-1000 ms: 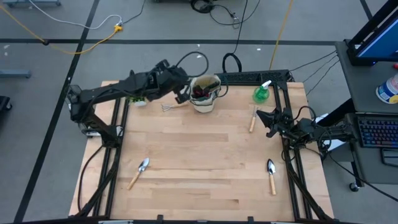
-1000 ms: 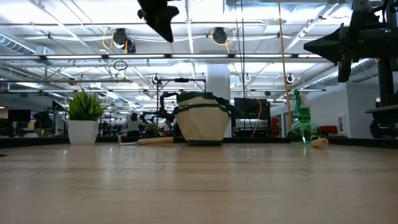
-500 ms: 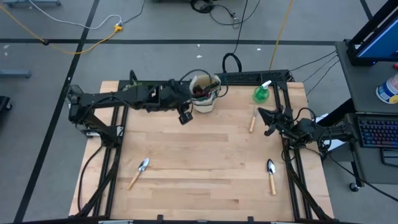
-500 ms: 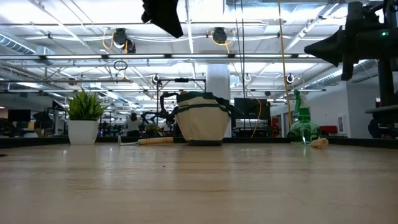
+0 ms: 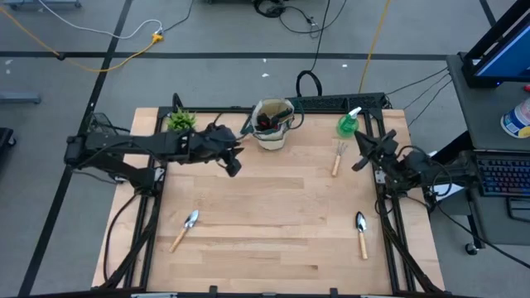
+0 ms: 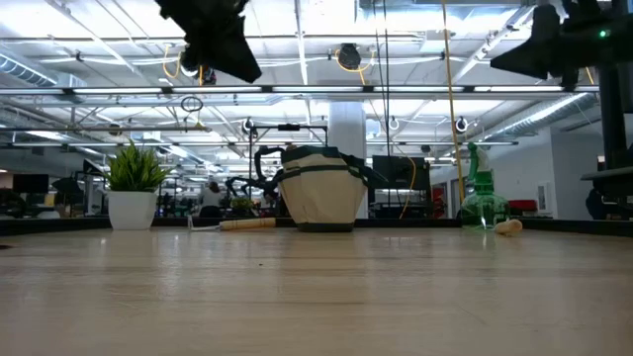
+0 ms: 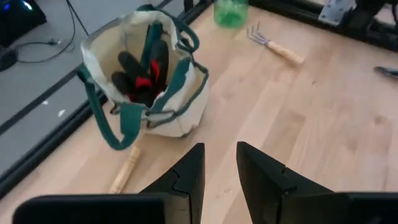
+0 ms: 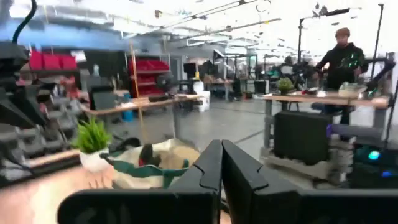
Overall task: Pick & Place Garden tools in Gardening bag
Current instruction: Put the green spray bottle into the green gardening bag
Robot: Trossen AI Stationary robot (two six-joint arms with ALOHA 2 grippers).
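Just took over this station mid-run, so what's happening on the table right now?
The robot is packing garden tools into the gardening bag at the far edge of the table. The bag already holds a red and black item. The left gripper hovers empty in front of the bag, fingers slightly apart. The right gripper is moving, shut, at the right edge. Still out on the table: two trowels, a rake, the spray bottle, and a wooden-handled tool lying beside the bag.
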